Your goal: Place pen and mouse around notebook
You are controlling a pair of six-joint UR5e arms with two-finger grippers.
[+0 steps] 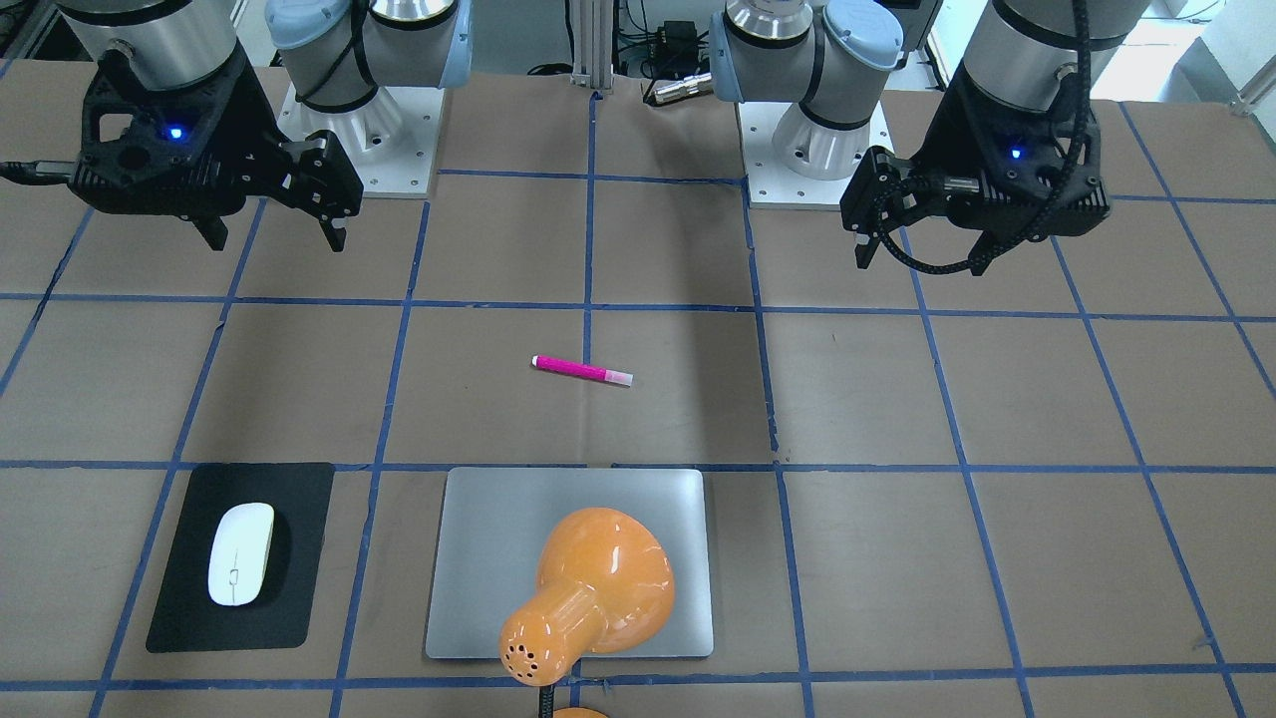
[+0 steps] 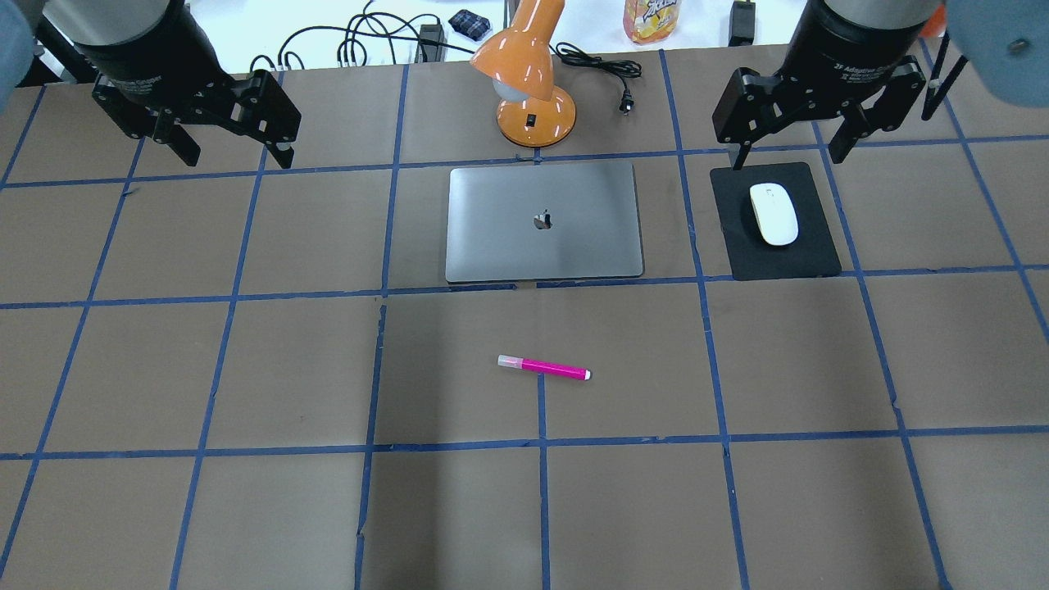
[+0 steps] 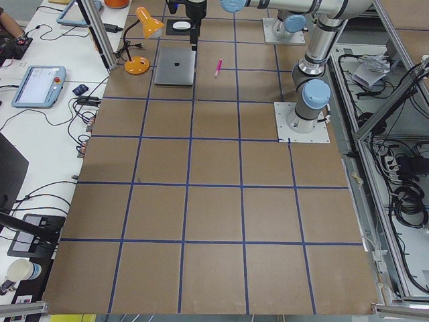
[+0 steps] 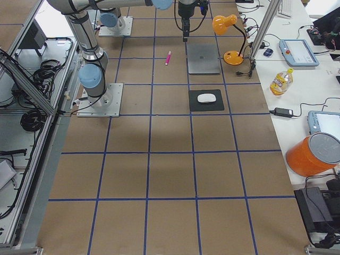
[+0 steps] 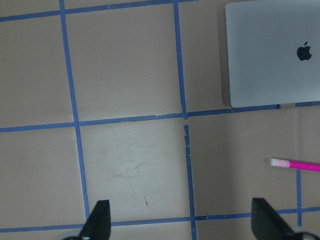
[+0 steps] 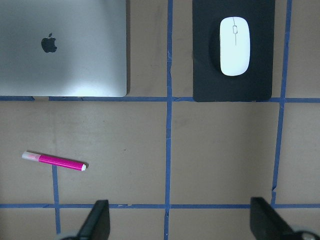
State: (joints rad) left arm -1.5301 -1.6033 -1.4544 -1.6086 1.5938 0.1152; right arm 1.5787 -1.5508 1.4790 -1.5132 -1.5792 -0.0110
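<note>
Robot-side of notebook [image 2: 543,221], well apart from it, pen [image 2: 543,368] lies flat; mouse [image 2: 774,214] sits on black mat [image 2: 811,258]. Both left gripper [image 2: 233,154] and right gripper [image 2: 788,156] hover, jaws apart, empty. Suggest straddling pen mid-barrel, fingers crosswise, descending straight.

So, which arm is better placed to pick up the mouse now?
The right arm. The right gripper hovers open close to the mouse on the black mat; the left gripper is far across the table, beyond the notebook.
</note>
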